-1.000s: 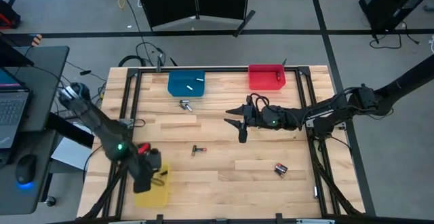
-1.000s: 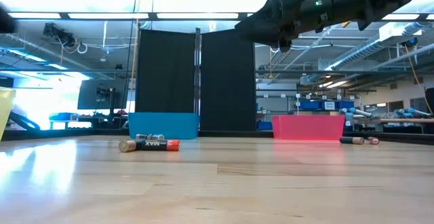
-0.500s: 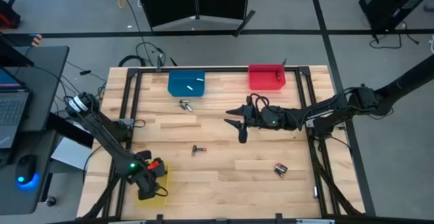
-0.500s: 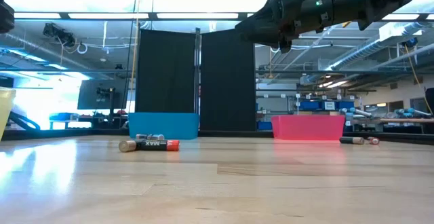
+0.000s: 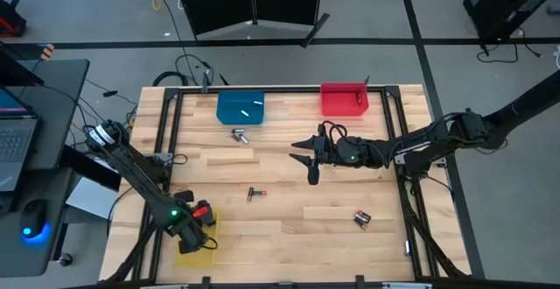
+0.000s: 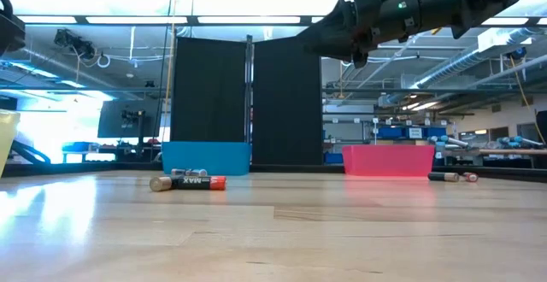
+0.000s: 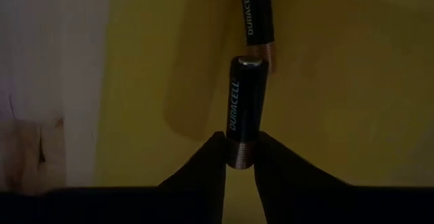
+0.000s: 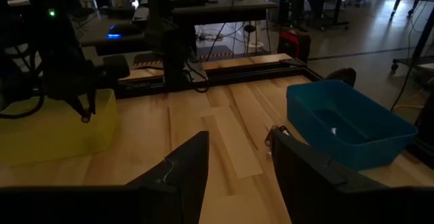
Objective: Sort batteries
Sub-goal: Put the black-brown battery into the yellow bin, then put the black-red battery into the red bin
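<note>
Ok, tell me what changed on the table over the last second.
The left gripper moved down over the yellow bin and is shut on a black battery above another battery lying in the bin. The right gripper stayed open above mid-table. The loose batteries and the blue bin and red bin did not move.

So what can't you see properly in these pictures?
- Yellow bin, high view: the left gripper hangs over it, hiding the batteries inside.
- Second Duracell battery, left wrist view: cut off by the picture's edge, beyond the held battery.
- Battery label near the right edge, high view: too small to read.
- Red bin, low view: its wall hides its contents.
</note>
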`<state>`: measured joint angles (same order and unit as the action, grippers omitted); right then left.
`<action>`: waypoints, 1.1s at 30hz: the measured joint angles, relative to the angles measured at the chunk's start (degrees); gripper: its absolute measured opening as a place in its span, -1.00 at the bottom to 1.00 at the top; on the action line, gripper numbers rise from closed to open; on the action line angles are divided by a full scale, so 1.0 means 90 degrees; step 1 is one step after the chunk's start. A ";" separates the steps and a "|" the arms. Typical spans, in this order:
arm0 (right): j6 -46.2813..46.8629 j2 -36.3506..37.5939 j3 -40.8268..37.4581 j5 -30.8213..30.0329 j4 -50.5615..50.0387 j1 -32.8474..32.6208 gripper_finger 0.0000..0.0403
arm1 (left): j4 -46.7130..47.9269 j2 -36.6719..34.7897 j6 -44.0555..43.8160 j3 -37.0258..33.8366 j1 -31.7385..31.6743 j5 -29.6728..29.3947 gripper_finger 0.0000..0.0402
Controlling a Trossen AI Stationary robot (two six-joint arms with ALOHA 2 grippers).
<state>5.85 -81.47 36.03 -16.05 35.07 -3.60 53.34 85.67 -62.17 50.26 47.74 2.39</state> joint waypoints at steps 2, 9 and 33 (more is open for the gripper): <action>0.0001 0.0000 0.0000 0.0000 -0.0029 0.0000 -0.15 | 0.0009 -0.0002 0.0000 0.0000 -0.0001 -0.0001 -0.57; 0.0046 0.0000 0.0000 0.0000 -0.0088 0.0000 -0.15 | 0.0050 -0.0002 0.0005 0.0000 -0.0003 0.0029 -0.54; -0.0083 0.0002 0.0000 -0.0141 -0.0825 -0.0469 -0.94 | 0.1050 -0.1099 0.1851 0.1151 -0.1211 -0.2118 -0.98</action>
<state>5.10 -81.45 36.03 -17.32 27.65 -7.82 62.79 75.78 -45.52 60.62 36.84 -16.67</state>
